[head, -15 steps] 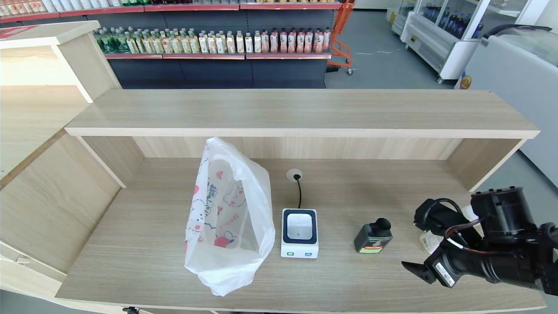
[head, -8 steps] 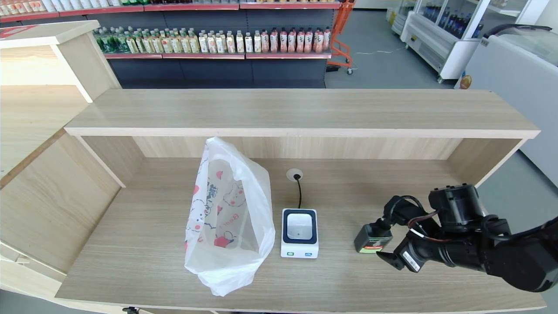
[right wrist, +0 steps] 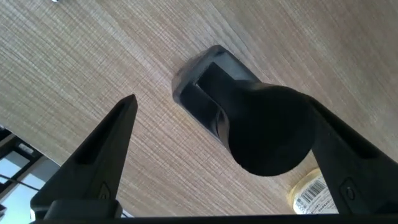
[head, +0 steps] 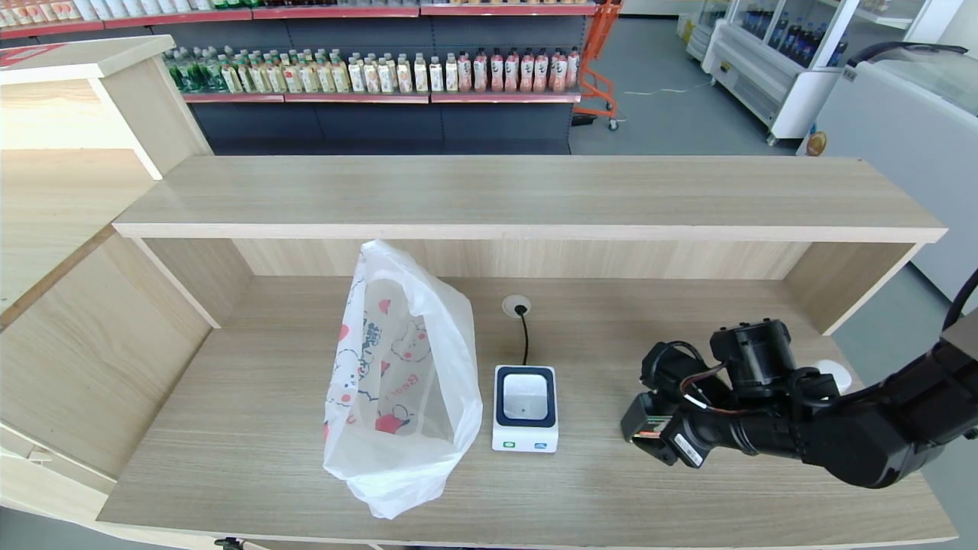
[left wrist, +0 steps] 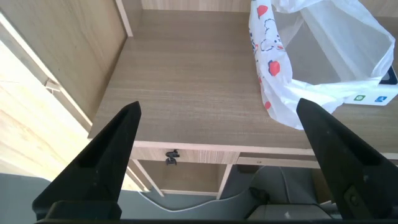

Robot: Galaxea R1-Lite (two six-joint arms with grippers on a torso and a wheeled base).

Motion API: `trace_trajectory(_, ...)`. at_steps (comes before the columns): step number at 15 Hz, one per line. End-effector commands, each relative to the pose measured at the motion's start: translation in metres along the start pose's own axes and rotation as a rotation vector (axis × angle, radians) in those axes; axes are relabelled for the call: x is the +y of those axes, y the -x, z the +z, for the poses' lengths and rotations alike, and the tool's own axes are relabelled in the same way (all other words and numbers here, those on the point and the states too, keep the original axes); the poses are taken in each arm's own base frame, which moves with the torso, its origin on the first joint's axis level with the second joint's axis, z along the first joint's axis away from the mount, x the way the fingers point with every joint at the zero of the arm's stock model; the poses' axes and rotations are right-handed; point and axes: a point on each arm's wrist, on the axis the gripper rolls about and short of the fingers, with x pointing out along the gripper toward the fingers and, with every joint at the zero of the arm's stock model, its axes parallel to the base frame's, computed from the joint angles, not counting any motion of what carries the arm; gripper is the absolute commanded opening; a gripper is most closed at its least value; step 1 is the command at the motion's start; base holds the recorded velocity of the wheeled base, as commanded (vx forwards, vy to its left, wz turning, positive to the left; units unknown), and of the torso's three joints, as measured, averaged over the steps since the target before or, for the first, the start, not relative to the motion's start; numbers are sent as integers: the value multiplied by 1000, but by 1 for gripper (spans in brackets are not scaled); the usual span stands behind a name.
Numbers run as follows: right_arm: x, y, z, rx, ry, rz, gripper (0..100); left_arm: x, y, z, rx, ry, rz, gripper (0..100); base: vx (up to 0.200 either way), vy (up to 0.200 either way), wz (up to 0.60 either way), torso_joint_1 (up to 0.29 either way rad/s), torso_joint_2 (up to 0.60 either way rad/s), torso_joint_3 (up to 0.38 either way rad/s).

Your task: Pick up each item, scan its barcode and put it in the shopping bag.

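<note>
Tip risk: The dark bottle (right wrist: 249, 118) stands upright on the worktop (head: 252, 458), low on the right of the head view. It looks top-heavy, so I think a bump from one finger could knock it over.
Slip risk: Its round black cap looks smooth. A squeeze on the cap alone might let it slide out.
Push risk: A second item with a barcode label (right wrist: 308, 194) lies near the bottle. The wide pincer could shove it.
Bag risk: The scanner (head: 525, 409) sits in the middle, and the shopping bag (head: 401, 382) is left of it. The floppy bag mouth could catch an item.
Left pincer (left wrist: 217, 155): Wide apart, holding nothing, over the worktop's front edge.
Right pincer (right wrist: 224, 106): Wide apart, one finger on each side of the bottle's cap, not squeezing it yet.
</note>
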Motion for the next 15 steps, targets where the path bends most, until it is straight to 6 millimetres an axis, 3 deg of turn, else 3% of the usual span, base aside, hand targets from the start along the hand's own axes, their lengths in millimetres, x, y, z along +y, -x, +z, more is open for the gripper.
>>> trace_trajectory(1,1,-4,-1,0,0,19,100,0,0,0,0,1,0,100,0,0,0,0,0,0)
trace_trajectory(3,1,-5,0,-22,-2,51,100,0,0,0,0,1,0,100,0,0,0,0,0,0)
trace_trajectory(4,1,-7,0,-23,-5,55,0,0,0,0,0,1,0,100,0,0,0,0,0,0)
trace_trajectory(8,2,-8,-2,-14,-10,59,0,0,0,0,0,1,0,100,0,0,0,0,0,0)
trace_trajectory(11,4,5,-3,-28,-47,51,0,0,0,0,0,1,0,100,0,0,0,0,0,0)
trace_trajectory(15,6,25,-28,14,-152,40,0,0,0,0,0,1,0,100,0,0,0,0,0,0)
